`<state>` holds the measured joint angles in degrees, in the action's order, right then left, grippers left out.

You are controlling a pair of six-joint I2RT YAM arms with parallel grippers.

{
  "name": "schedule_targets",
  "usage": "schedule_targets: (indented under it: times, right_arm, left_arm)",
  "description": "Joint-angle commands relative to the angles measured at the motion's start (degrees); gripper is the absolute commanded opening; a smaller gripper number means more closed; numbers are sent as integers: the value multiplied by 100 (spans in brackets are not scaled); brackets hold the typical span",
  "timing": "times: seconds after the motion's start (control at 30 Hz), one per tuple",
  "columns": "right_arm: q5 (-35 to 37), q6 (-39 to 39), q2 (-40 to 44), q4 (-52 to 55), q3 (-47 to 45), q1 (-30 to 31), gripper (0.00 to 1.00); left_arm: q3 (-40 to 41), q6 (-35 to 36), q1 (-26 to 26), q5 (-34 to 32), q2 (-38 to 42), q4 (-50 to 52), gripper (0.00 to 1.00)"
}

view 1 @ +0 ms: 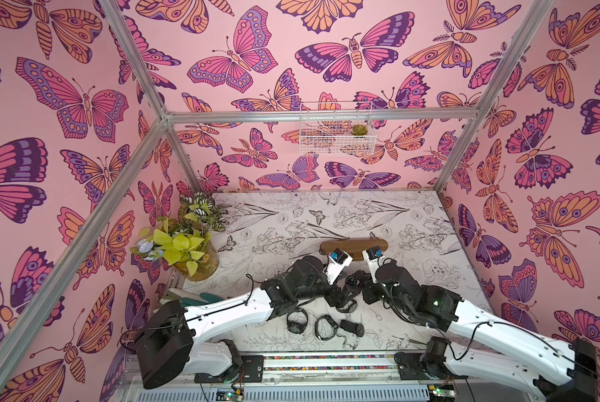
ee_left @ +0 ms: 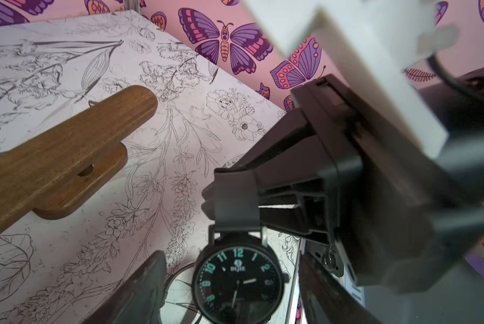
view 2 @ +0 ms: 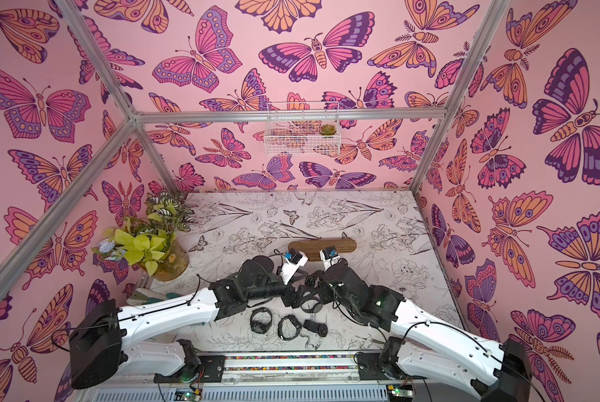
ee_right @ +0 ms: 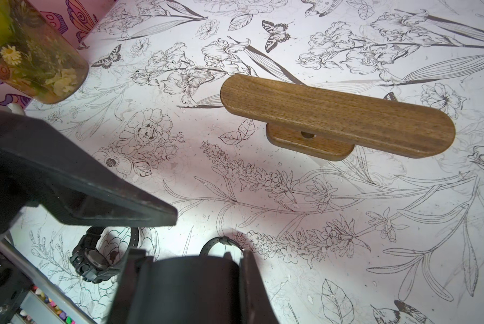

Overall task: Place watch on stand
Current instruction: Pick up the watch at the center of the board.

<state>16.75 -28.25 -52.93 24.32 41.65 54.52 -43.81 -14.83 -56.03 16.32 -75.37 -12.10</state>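
- Right gripper (ee_right: 187,261): jaws closed, black watch strap (ee_right: 195,280) wrapped over the tips.
- Thin strap loop (ee_right: 219,239) shows just past the tips.
- Left gripper's finger (ee_right: 108,196) cuts in beside the jaws.
- Second watch (ee_right: 94,261) beside the jaws, partly hidden.
- Stand (ee_right: 336,117) ahead, well apart.

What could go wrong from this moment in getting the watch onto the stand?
1. The right gripper pinches only the strap; the watch could slip or twist.
2. The left gripper stands open around the watch; closing there might squeeze its body rather than the strap.
3. Both grippers crowd close before the bare stand and could bump.
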Motion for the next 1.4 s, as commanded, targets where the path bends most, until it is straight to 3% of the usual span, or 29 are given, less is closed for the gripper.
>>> schedule_targets:
  times: [0.0, 0.2, 0.43, 0.87, 1.13, 1.37]
  right_arm:
    - [166, 82, -16, -4, 168, 67, 1]
    - [201, 115, -71, 11, 166, 92, 1]
    - [440, 161, -153, 42, 164, 247, 1]
    - [580, 94, -192, 3, 203, 349, 1]
    - [600, 104, -209, -6, 238, 349, 1]
    - [579, 92, -218, -17, 230, 349, 1]
  left_arm:
    - [-134, -124, 111, 274, -69, 163, 70]
    - [-141, -144, 152, 296, -52, 179, 64]
    - [-169, -108, 162, 325, -66, 212, 73]
    - [-251, -64, 161, 565, -197, 251, 54]
    - [-207, -56, 158, 563, -179, 337, 62]
    - [-262, -49, 162, 581, -221, 366, 53]
